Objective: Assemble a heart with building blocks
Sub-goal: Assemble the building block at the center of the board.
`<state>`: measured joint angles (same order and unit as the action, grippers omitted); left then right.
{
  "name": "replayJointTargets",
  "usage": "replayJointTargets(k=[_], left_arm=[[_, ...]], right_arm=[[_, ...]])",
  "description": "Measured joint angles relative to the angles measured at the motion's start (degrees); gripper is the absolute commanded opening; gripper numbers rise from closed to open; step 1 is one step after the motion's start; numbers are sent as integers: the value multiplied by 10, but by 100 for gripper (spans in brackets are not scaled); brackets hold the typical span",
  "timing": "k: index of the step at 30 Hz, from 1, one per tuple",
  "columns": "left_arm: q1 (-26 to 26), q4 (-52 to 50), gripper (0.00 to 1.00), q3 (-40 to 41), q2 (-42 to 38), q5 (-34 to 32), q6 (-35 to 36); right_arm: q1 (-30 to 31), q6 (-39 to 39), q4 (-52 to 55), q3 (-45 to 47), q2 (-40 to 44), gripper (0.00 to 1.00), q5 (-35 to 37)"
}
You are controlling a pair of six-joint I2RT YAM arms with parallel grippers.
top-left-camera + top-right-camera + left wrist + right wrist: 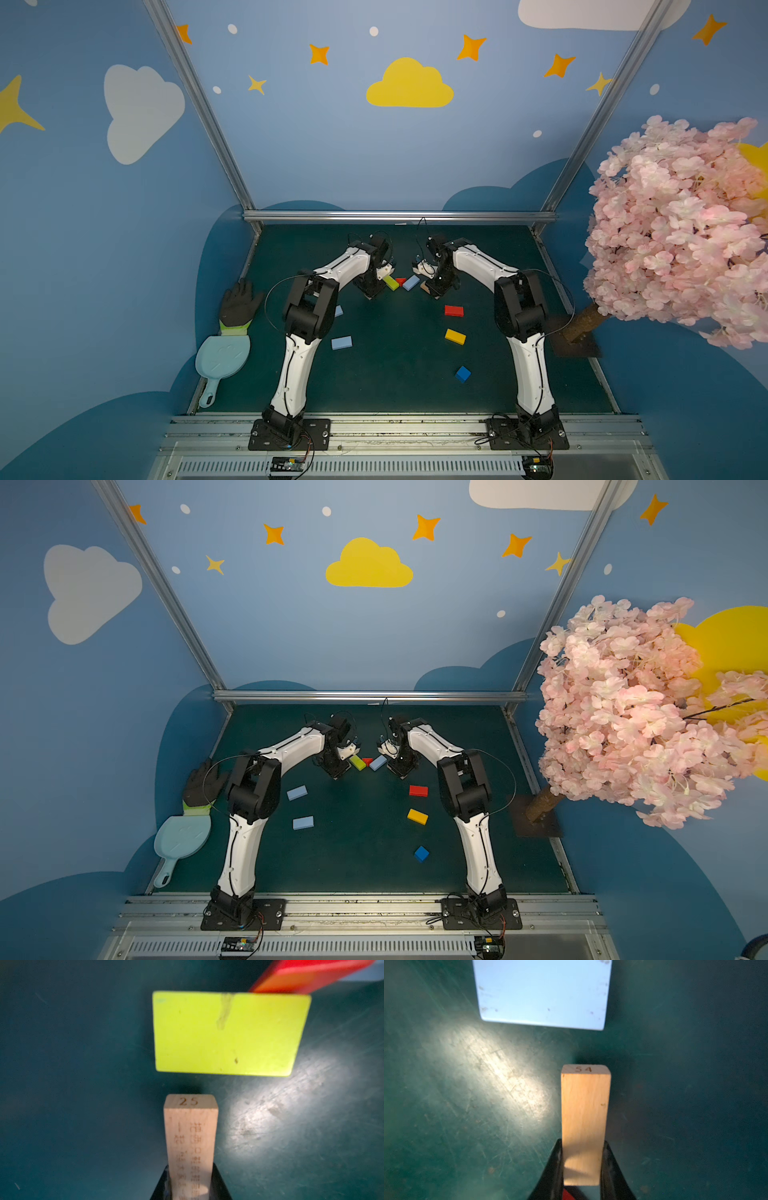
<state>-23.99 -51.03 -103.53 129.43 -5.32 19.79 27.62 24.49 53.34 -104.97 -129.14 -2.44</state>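
In both top views the left arm [297, 370] rises from the table's near edge, folds at the elbow and reaches toward the far middle. Its wrist is bent so that the left gripper [371, 293] points down at the table [395, 386]. The right arm [530, 374] mirrors it, with the right gripper [434, 293] also pointing down.

Between the two grippers, in the far half at mid-width, lie the heart's first pieces. A lime green block [390, 283], the red wedge [401, 281] and a light blue block [411, 283] form a shallow V with the wedge in the middle.

In the right half a red block [454, 310], a yellow block [455, 336] and the dark blue cube [463, 373] lie apart in a row running toward the near edge. In the left half lie a second light blue block [296, 792] and a third light blue block [303, 823].

In the left wrist view the left gripper's fingers [219, 1186] are clamped narrow on a tan block marked 25 [191, 1130], which juts out past them end first. Beyond that end the lime green block lies flat, with a strip of table between. The red wedge touches its far long edge near a corner.

In the right wrist view the right gripper pinches a tan block marked 54 [585, 1109] between narrow-set jaws. The light blue block lies flat beyond it, apart.
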Motion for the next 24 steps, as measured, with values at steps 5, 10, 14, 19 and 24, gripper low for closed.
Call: replayJointTargets(k=[5, 10, 14, 19, 24], left_arm=[[3, 0, 9, -7, 3, 3, 1], [4, -1, 9, -11, 7, 3, 4], [4, -4, 9, -17, 10, 3, 5], [4, -4, 9, -17, 10, 2, 6], [4, -9, 10, -22, 14, 2, 6]], right_arm=[[0, 0, 0, -1, -4, 0, -1], [0, 0, 0, -2, -6, 0, -2], [0, 0, 1, -8, -9, 0, -2], [2, 0, 1, -10, -11, 0, -2], [3, 0, 1, -10, -13, 0, -2]])
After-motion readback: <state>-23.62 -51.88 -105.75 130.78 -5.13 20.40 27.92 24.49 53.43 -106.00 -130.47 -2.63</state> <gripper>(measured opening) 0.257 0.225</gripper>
